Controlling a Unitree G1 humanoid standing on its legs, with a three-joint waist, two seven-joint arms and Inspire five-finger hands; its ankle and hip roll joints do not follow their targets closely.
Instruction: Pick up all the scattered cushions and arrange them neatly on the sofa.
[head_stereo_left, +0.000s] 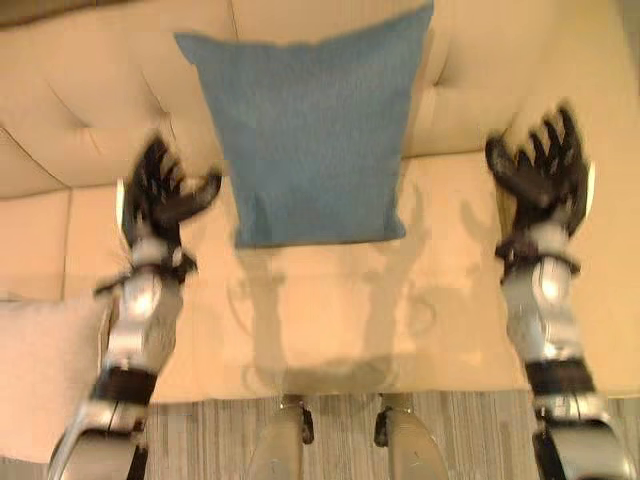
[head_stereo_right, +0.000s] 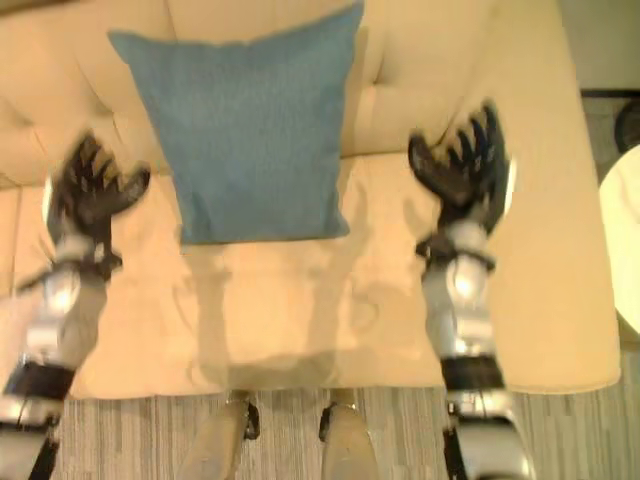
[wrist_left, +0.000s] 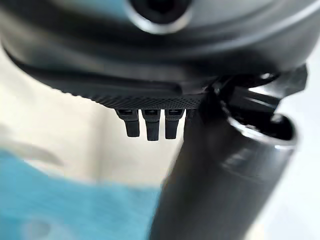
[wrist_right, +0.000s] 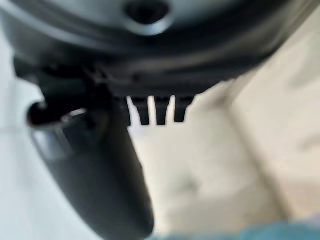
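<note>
A blue cushion (head_stereo_left: 310, 130) stands upright on the beige sofa (head_stereo_left: 470, 300), leaning against its tufted backrest. My left hand (head_stereo_left: 160, 190) hovers just left of the cushion, fingers spread and holding nothing. My right hand (head_stereo_left: 545, 165) is well to the cushion's right, over the seat, also open and apart from it. An off-white cushion (head_stereo_left: 45, 370) lies on the seat at the lower left, beside my left forearm. The blue cushion (wrist_left: 60, 200) also shows past my left hand in the left wrist view.
The sofa's front edge runs across the bottom, with striped flooring (head_stereo_left: 220, 440) below it. A white round object (head_stereo_right: 625, 220) and a dark item (head_stereo_right: 630, 120) sit off the sofa's right end.
</note>
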